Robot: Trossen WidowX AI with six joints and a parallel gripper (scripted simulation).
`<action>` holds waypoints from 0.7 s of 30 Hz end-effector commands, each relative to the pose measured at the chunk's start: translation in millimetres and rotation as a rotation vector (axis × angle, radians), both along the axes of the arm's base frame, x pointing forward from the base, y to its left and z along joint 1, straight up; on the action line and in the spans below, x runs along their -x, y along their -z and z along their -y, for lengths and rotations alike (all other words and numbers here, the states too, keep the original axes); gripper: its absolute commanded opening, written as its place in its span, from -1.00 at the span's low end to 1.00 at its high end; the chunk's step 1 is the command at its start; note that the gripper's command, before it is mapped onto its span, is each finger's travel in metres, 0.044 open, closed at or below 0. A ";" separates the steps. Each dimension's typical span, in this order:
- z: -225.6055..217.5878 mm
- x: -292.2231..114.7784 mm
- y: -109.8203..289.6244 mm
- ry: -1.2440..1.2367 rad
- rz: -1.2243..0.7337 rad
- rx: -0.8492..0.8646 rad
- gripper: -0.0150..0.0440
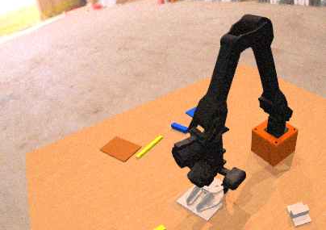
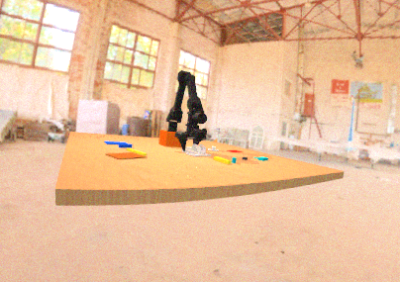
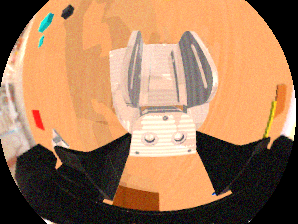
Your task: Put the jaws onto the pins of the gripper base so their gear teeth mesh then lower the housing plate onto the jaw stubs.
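The gripper base (image 1: pixel 186 202) (image 3: pixel 118 62) lies on the table as a pale plate. Two grey-white jaws stand on it side by side, a left jaw (image 3: pixel 134 72) and a right jaw (image 3: pixel 199 70), with a gap between them. The pale housing plate (image 3: pixel 164 147) (image 1: pixel 217 185) lies across the jaws' rear ends and shows two round holes. My gripper (image 3: pixel 162 134) (image 1: pixel 218 180) is shut on the housing plate, one finger at each side. Whether the plate rests fully on the stubs, and the pins and gear teeth, are hidden.
A small white stepped block (image 1: pixel 298 215) stands to the right. A brown square (image 1: pixel 120 149), a yellow bar (image 1: pixel 149 147) and a blue bar (image 1: pixel 179 127) lie to the left. Teal (image 3: pixel 46 22), black (image 3: pixel 67 12) and red (image 3: pixel 38 120) pieces lie on the wrist view's left.
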State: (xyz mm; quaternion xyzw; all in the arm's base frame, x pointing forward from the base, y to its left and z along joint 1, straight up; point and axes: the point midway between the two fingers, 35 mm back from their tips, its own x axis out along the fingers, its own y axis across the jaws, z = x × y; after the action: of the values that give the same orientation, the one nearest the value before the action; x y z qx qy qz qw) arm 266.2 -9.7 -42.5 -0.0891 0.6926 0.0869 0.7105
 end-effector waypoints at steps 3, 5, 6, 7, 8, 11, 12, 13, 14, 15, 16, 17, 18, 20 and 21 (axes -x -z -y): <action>0.6 0.0 1.2 -0.002 0.001 0.003 0.70; 0.6 0.0 2.4 -0.002 0.001 0.003 0.70; 0.6 0.0 2.7 -0.002 0.001 0.003 0.70; 0.6 0.0 2.8 -0.002 0.001 0.003 0.70; 0.6 0.0 2.8 -0.002 0.001 0.003 0.70; 0.6 0.0 2.8 -0.002 0.001 0.003 0.70; 0.6 0.0 2.8 -0.002 0.001 0.003 0.70; 0.6 0.0 2.8 -0.002 0.001 0.003 0.70; 0.6 0.0 2.8 -0.002 0.001 0.003 0.70; 0.6 0.0 2.8 -0.002 0.001 0.003 0.70; 0.6 0.0 2.8 -0.002 0.001 0.003 0.70; 0.6 0.0 2.8 -0.002 0.001 0.003 0.70; 0.6 0.0 2.8 -0.002 0.001 0.003 0.70; 0.6 0.0 2.8 -0.002 0.001 0.003 0.70; 0.6 0.0 2.8 -0.002 0.001 0.003 0.70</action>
State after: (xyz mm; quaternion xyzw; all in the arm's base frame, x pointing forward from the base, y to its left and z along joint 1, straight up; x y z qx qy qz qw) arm 266.0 -9.8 -44.9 -0.0891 0.6930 0.0869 0.7101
